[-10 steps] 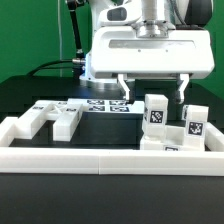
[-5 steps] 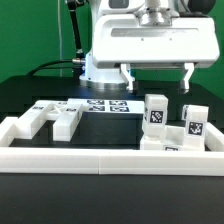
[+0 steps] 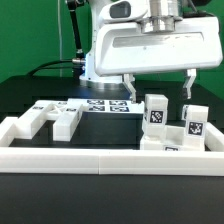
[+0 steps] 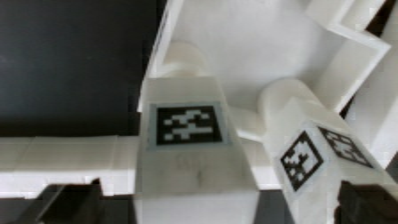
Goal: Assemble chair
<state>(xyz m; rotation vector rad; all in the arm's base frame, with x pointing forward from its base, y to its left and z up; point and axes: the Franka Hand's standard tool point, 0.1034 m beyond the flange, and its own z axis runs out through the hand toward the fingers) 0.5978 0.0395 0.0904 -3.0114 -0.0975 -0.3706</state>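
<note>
Where the tool (image 3: 158,92) hangs: above the tabletop (image 3: 60,88), over the right group of parts as the exterior view shows it, touching none of them.
Tool state: jaws wide apart, nothing held. Two fingers (image 3: 128,86) counted, both pointing down.
Robot: one white arm (image 3: 150,45), its broad housing filling the upper part of the exterior view.
Task thing: the chair is not one piece. Its white parts lie in two groups near the tabletop's front edge, inside the border wall (image 3: 110,165).
Right group: two upright blocks side by side, the first block (image 3: 155,112) and the second block (image 3: 193,122), each with one square tag facing the camera. One low piece (image 3: 168,147) sits in front of them against the wall, with one small tag. Joined or merely touching: cannot tell.
Left group: the left cluster (image 3: 50,120), chunky pieces lying flat toward the front corner at the exterior view's left. At least two; they overlap, so exact count unclear.
Fixed sheet: one marker board (image 3: 105,106), flat on the tabletop between the two groups and farther back. Several tags, number unclear.
Wall: one, low and white, along the front edge and up the exterior view's left side.
Wrist view: two tagged white parts close up, side by side, one (image 4: 187,125) beside the other (image 4: 320,152).
</note>
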